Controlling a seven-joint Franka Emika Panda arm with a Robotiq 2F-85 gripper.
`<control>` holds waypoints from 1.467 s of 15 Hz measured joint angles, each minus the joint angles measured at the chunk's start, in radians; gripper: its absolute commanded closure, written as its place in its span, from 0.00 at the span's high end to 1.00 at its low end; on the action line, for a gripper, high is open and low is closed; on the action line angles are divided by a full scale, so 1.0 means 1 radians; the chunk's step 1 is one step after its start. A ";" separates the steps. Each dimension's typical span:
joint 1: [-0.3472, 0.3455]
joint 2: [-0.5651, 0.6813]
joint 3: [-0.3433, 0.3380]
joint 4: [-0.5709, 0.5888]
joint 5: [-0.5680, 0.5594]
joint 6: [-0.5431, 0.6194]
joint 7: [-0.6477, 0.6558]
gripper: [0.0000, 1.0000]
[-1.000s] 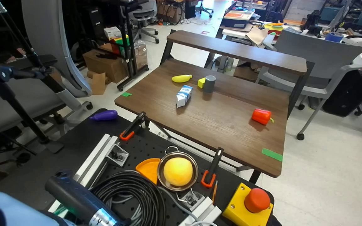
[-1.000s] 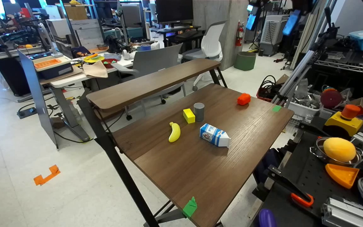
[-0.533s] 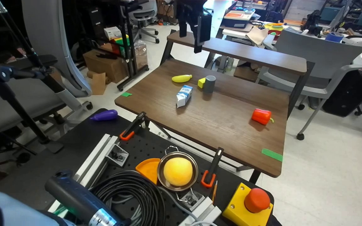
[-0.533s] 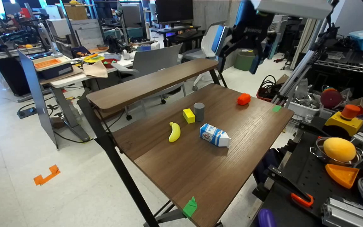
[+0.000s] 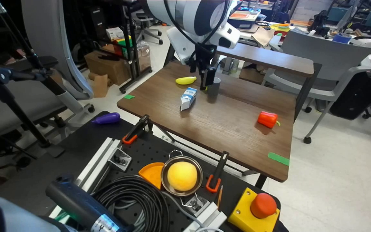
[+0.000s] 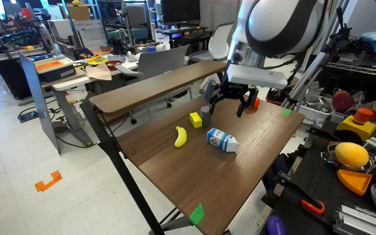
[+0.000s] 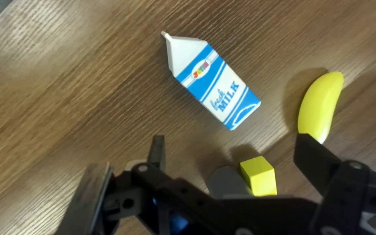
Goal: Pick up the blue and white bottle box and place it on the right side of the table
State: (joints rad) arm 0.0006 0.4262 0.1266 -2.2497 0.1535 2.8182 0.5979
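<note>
Swinging down from above, the arm (image 6: 269, 26) now looms over the table (image 6: 207, 182); a second ago, only its blue-lit tips show at the top of an exterior view. The gripper (image 6: 225, 111) has come down toward the grey cylinder (image 6: 205, 118), how close I cannot tell. Its fingers (image 7: 317, 160) stand well apart, clamped on nothing. The blue and white milk carton (image 7: 212, 81) has not moved: it lies on its side on the table, gabled end toward the black bench (image 5: 153, 148).

So I take this for the approach, with grasp and carry both ahead. In the wrist view the carton sits beyond the fingers rather than between them, so my guess is that the gripper must shift across and lower before it closes.

Counting from where I stand: one gripper, one carton, one yellow banana (image 7: 320, 106), one yellow block (image 6: 195, 119) just beside the one cylinder, and one red pepper (image 5: 268, 119), well apart, probably at the end meant as right. Two strips of green tape (image 5: 279, 159) mark the table's edges. On the bench I make out two clamps (image 5: 221, 166), one pot (image 5: 200, 175) holding one rounded yellow thing (image 5: 182, 176), one orange wedge (image 5: 151, 174) and one purple eggplant (image 5: 107, 118).
</note>
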 measured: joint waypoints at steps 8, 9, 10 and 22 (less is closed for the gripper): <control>0.070 0.210 0.001 0.164 0.069 0.001 -0.137 1.00; 0.078 0.221 -0.005 0.175 0.069 -0.004 -0.142 1.00; 0.086 0.233 -0.013 0.187 0.069 -0.013 -0.144 1.00; 0.171 0.283 -0.118 0.262 0.064 -0.130 -0.144 0.28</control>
State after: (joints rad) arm 0.1720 0.7089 0.0090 -1.9873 0.2178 2.6880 0.4536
